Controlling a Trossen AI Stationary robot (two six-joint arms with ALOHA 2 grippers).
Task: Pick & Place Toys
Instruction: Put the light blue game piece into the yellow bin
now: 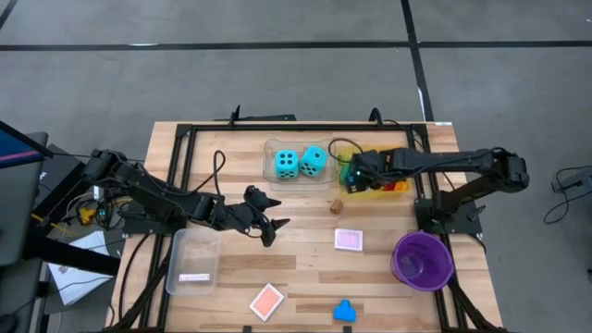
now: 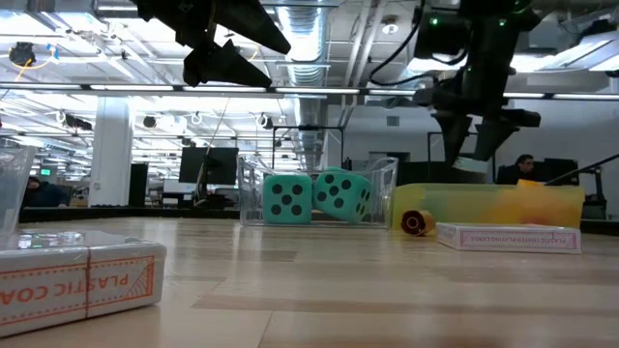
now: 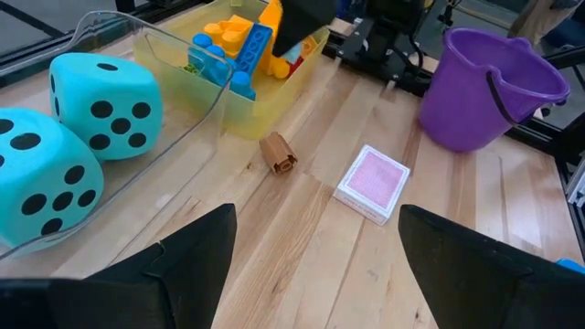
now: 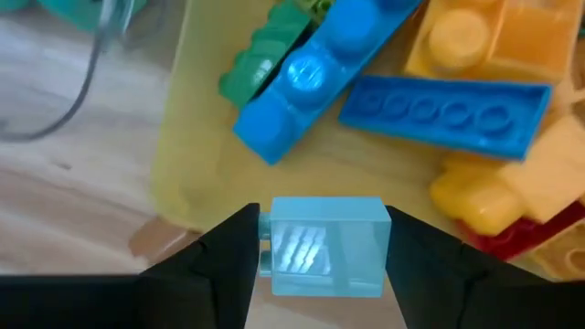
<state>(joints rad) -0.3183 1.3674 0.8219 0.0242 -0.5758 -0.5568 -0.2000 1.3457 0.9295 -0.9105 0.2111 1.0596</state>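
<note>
Over the yellow tray (image 1: 363, 188) near the table's far edge, right gripper (image 4: 322, 239) pinching a pale blue brick (image 4: 326, 247), left gripper (image 3: 311, 239) spread empty (2 dice (image 1: 300, 163) trayed, card decks left).

You've got a matt, grained pale wooden table (image 1: 305, 268); turquoise matt foam dice (image 3: 105, 91) in a glossy clear plastic tray (image 1: 270, 174); shiny moulded plastic bricks (image 4: 430, 114); a smooth purple plastic bucket (image 3: 489, 87).
</note>
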